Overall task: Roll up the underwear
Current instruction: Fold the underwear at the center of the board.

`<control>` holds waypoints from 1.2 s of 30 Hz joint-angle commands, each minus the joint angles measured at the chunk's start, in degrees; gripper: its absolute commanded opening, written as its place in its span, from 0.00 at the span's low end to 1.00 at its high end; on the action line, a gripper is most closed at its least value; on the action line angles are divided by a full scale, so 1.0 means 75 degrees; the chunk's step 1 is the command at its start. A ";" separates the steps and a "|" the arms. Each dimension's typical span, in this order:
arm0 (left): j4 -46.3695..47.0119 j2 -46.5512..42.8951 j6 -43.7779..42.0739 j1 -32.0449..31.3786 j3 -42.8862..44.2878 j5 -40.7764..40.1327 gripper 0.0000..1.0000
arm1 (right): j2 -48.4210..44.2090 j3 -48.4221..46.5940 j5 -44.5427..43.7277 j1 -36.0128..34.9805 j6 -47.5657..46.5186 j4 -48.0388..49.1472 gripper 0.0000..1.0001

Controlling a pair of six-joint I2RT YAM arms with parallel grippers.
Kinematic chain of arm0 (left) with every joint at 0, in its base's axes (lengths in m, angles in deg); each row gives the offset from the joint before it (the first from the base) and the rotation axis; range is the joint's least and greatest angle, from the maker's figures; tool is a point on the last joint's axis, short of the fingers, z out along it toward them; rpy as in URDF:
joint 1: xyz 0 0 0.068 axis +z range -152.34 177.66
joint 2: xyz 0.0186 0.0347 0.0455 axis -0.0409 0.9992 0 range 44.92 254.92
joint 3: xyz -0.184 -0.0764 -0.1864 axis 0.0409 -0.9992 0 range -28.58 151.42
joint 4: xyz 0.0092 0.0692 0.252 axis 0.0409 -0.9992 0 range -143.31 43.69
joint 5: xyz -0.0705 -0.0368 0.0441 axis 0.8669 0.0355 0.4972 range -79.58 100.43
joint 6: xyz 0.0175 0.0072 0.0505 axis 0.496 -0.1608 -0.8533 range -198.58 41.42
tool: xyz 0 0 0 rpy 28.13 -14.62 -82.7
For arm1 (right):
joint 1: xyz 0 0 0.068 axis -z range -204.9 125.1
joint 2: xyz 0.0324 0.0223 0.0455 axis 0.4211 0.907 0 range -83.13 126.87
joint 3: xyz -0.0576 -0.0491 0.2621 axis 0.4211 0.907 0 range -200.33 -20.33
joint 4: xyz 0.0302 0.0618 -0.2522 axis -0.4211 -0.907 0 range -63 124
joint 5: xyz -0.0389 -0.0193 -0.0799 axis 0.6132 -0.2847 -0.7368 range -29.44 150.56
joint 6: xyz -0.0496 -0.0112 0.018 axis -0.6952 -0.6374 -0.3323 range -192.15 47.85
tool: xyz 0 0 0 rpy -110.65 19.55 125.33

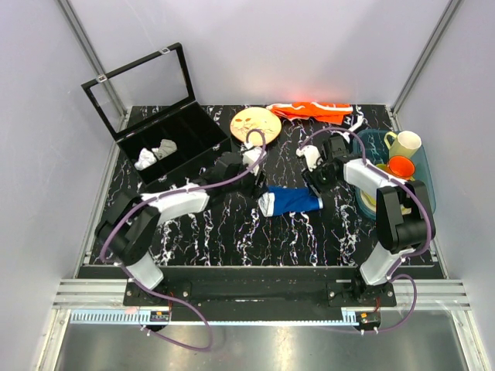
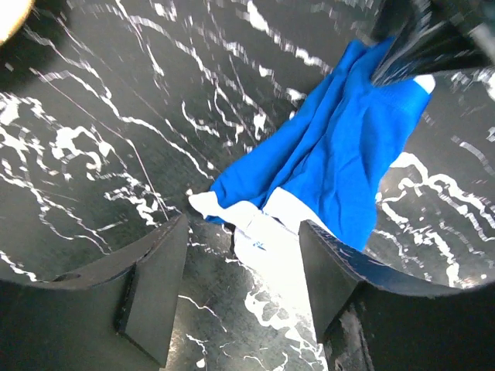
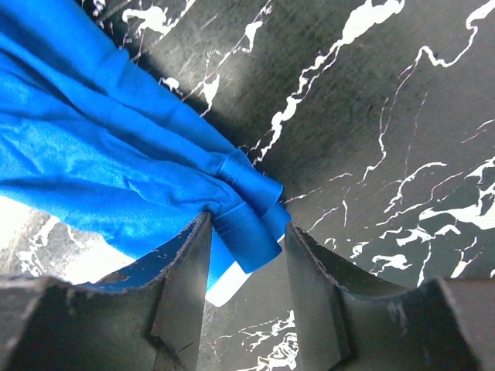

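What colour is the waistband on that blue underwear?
White. The waistband of the underwear shows best in the left wrist view.

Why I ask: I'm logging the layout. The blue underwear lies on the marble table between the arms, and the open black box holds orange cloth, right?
No: the top view shows the box holding white cloth pieces instead; the rest stands.

lit bright & even from overhead in top view; only soft, faint shadows on the table [image 1: 232, 232]; hot red glow blown out on the orange cloth [image 1: 317, 112] at back. left wrist: motion blur smeared across top right; white waistband of the underwear [image 2: 332, 154] overexposed, no detail. right wrist: sharp on blue fabric; dark shadow under its fold; near foreground dim.
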 commanded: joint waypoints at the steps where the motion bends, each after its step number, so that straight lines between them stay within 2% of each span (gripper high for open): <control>1: 0.1204 -0.0873 0.0360 0.0062 -0.0288 0.0184 0.63 | 0.0245 -0.0560 0.0044 0.0039 0.0398 0.0328 0.51; 4: 0.1076 -0.0933 0.0723 0.0062 -0.0265 0.1122 0.63 | 0.0608 -0.0934 0.0243 0.0028 0.0445 0.0129 0.53; 8: 0.1275 -0.0419 0.1543 -0.0008 -0.0136 0.2177 0.55 | 0.1147 -0.1275 0.0466 0.0028 0.0469 -0.0164 0.50; 13: 0.1193 0.0496 0.1919 -0.0137 0.0426 0.2413 0.48 | 0.1476 -0.1498 0.0630 0.0028 0.0457 -0.0633 0.39; 21: 0.1532 0.1610 0.2445 -0.0149 0.0989 0.2612 0.43 | 0.1711 -0.1486 0.0877 0.0063 0.0422 -0.0962 0.20; 27: 0.1872 0.1856 0.2599 -0.0208 0.0872 0.2566 0.43 | 0.1758 -0.1416 0.0888 0.0075 0.0480 -0.0950 0.18; 32: 0.1077 0.2009 0.2166 -0.0115 0.0849 0.1290 0.44 | 0.1676 -0.1287 0.0842 0.0075 0.0551 -0.0985 0.18; 36: 0.0596 0.2184 0.2072 0.0155 0.0907 0.0738 0.44 | 0.1489 -0.0949 0.0865 0.0075 0.0644 -0.1056 0.18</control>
